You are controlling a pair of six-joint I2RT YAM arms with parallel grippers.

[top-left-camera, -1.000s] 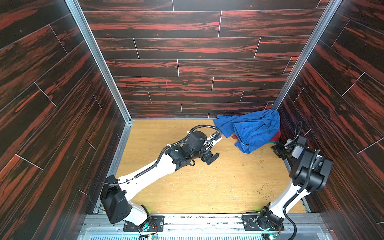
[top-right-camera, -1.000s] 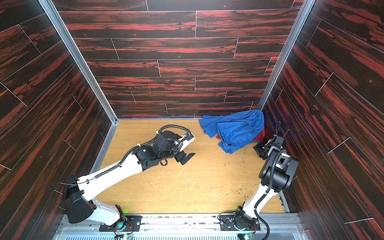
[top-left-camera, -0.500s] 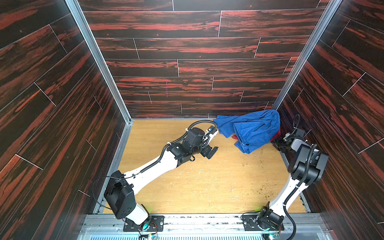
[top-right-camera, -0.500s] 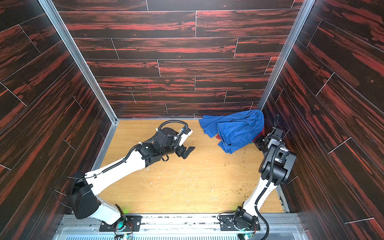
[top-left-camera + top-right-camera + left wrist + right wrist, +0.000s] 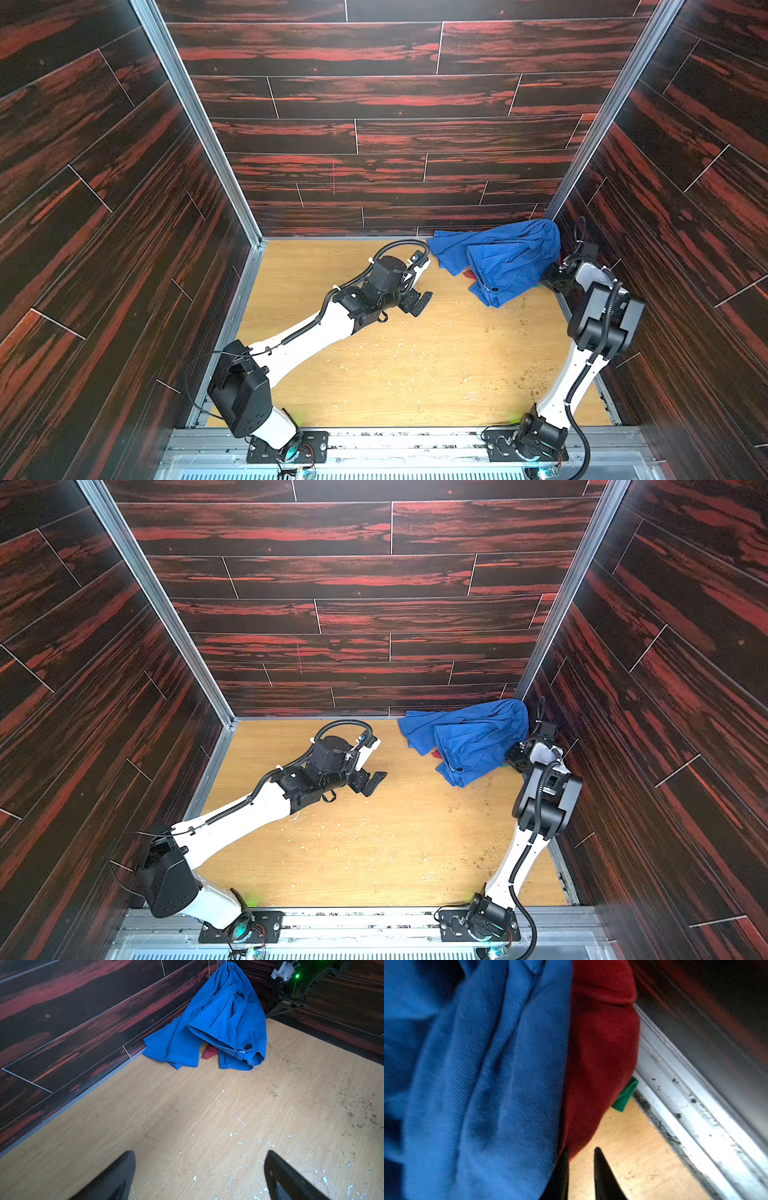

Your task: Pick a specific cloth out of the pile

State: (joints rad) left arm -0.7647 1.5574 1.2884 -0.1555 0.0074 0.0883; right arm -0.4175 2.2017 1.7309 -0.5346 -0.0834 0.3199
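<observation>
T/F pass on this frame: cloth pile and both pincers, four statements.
1. The left pincer is open over bare floor, apart from the pile. True.
2. The green cloth lies on top of the pile. False: only a corner shows, under the red cloth.
3. The blue cloth covers most of the pile. True.
4. The right pincer grips the green cloth. False: its jaws stand slightly apart, nothing between them, short of that corner.
</observation>
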